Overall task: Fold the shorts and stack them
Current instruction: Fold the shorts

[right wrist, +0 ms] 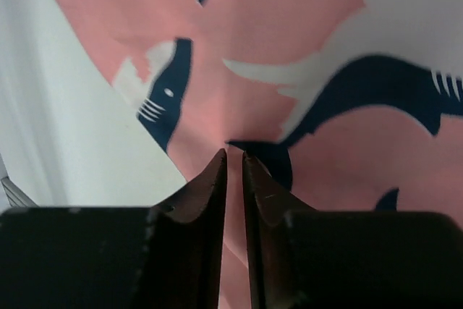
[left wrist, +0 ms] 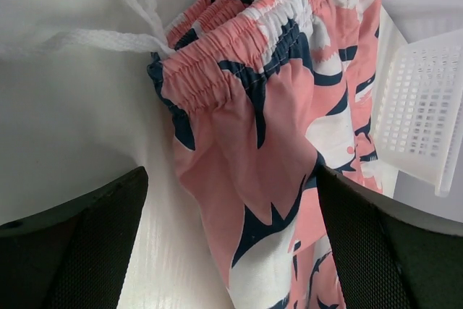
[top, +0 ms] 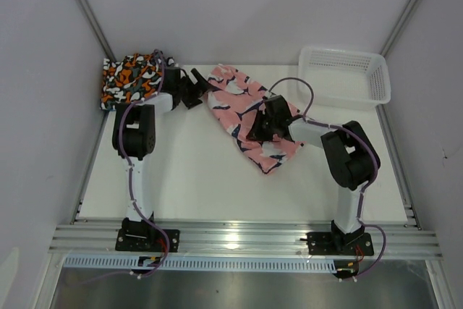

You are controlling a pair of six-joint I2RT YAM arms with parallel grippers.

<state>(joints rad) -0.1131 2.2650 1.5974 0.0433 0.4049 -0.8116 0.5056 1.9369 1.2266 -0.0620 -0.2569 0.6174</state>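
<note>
The pink-navy-white shorts (top: 242,117) lie spread slantwise in the middle of the table. The orange-black-white camouflage shorts (top: 130,79) lie folded in the far left corner. The blue-teal-orange shorts are not in view. My left gripper (top: 194,86) is open at the waistband end of the pink shorts. In the left wrist view, the left gripper (left wrist: 231,251) has its jaws wide apart, with the pink shorts (left wrist: 275,128) and their white drawstring (left wrist: 87,40) in front. My right gripper (top: 264,124) is on the middle of the pink shorts. In the right wrist view, the right gripper (right wrist: 234,161) pinches a fold of the pink shorts (right wrist: 289,27).
A white plastic mesh basket (top: 347,77) stands at the far right corner and shows in the left wrist view (left wrist: 423,121). Grey walls close in the table on the left, right and back. A metal rail (top: 239,240) runs along the near edge.
</note>
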